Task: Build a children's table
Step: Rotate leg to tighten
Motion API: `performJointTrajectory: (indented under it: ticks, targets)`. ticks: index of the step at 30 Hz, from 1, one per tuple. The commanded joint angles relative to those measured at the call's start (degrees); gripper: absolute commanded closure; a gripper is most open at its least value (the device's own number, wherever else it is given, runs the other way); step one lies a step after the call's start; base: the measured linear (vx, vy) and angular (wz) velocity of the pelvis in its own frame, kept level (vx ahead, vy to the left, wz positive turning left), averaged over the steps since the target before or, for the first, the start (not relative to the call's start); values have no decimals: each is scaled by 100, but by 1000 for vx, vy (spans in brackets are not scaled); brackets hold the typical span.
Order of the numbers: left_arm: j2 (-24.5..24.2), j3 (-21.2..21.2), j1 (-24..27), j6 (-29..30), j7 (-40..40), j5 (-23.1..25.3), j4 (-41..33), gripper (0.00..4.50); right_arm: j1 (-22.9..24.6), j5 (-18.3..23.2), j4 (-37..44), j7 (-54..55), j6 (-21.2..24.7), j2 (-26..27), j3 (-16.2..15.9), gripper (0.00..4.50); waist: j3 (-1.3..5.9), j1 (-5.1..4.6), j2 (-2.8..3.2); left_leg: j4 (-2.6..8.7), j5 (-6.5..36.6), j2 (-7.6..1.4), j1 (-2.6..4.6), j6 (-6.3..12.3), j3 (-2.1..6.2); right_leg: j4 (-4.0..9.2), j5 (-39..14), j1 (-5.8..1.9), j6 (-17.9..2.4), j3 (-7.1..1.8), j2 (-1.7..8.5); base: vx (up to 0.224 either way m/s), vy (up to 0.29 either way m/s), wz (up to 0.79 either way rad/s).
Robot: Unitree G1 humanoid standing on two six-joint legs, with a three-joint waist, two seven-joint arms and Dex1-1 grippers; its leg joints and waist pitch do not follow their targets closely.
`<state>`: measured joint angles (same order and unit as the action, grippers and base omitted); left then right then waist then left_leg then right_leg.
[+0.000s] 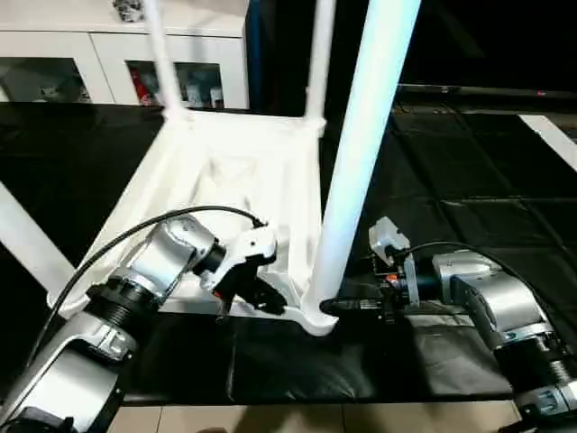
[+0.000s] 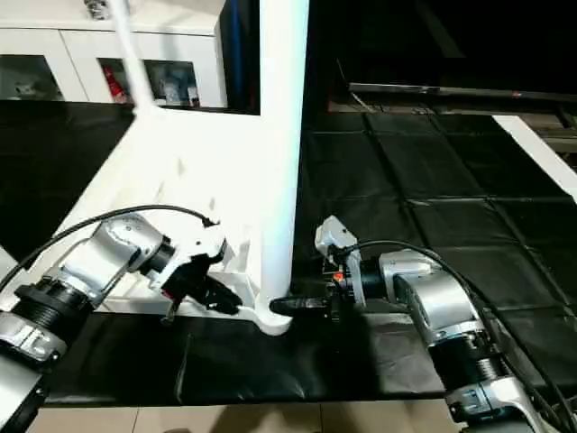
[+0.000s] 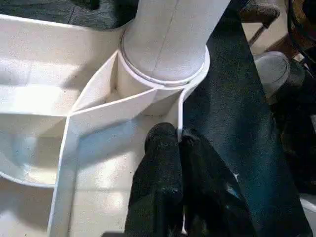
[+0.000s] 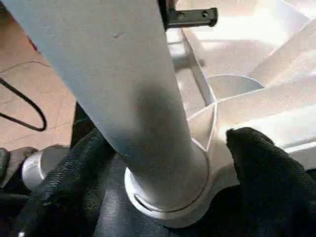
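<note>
While the two black fingers [image 3: 163, 168] of the left gripper [image 1: 261, 296] pinch shut on the thin side wall of the tabletop [image 1: 230, 176], the corner socket [image 3: 165, 81] sits just past their tips. A white leg [image 1: 361, 153] stands up out of that socket. The right gripper [image 2: 297, 305] reaches in from the other side. Its two fingers [image 4: 261, 163] are spread apart with the bottom of the leg between them, near it, but I cannot tell if they touch it.

Farther out, the tabletop lies upside down on a black mat [image 1: 469, 198]. More legs [image 1: 162, 54] stand at its far corners, and a white cabinet [image 1: 108, 63] stands behind.

The leg may not be pushed all the way in. If the right gripper bumps it, it could lean or pop out. If the left fingers slip off the thin wall, the tabletop could slide away.

I can read no words or labels anywhere.
</note>
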<state>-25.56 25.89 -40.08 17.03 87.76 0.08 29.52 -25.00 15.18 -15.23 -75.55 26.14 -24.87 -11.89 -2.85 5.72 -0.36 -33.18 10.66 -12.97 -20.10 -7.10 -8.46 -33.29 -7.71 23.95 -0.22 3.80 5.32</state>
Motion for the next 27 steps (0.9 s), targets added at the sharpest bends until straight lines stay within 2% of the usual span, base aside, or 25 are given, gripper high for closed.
performJointTrajectory:
  ticks: [1,13,17,19,21,22,23,24,25,27]
  targets:
    - [70,171,-54,-95,291,-43,-230,450,-69,69,-6,-23,-52,3,-27,105,410,-19,0,370,1015,55,-20,228,-170,256,-1326,-389,-1348,-148,148,0,0,0]
    - [106,142,-73,-134,180,-25,-137,450,-78,93,-124,-81,-122,117,-85,205,409,-20,-11,369,1030,59,-27,203,-165,276,-1577,-384,-1243,-144,150,0,0,0]
    - [106,142,-71,-135,168,-19,-131,450,-72,96,-126,-95,-116,132,-88,227,409,-22,-16,367,1021,59,-25,208,-167,275,-1561,-379,-1242,-144,149,0,0,0]
    - [186,75,-80,-59,-85,20,-57,450,5,127,-63,108,-105,253,-22,236,403,-25,-11,368,1046,62,-23,201,-169,287,-1648,-370,-1215,-146,150,0,0,0]
    - [216,52,-84,-36,-167,31,-33,450,28,129,-49,210,-115,304,12,240,394,-31,-16,375,1123,69,-19,173,-167,307,-1800,-365,-1164,-140,147,0,0,0]
    - [493,-169,-141,192,-695,-25,100,450,87,22,-73,947,-101,610,174,242,385,-35,-4,380,1204,72,-13,151,-162,324,-1964,-360,-1114,-139,148,0,0,0]
    - [493,-169,-141,192,-695,-25,100,450,87,22,-73,947,-101,610,174,243,369,-39,-10,373,1232,88,-7,99,-170,348,-2129,-336,-1040,-142,151,0,0,0]
    - [614,-265,-165,289,-907,-59,149,450,118,-44,-89,1233,-117,721,218,244,370,-73,-25,384,1298,101,-36,46,-148,355,-2391,-366,-923,-124,149,0,0,0]
    - [800,-393,-203,444,-1204,-110,215,450,150,-146,-142,1624,-105,871,257,245,358,-82,3,387,1403,106,-18,25,-144,390,-2626,-333,-831,-119,147,0,0,0]
    - [994,-510,-242,589,-1503,-154,282,450,175,-227,-194,1976,-69,1021,291,248,340,-110,-15,382,1527,117,-22,9,-137,423,-2863,-330,-745,-104,147,0,0,0]
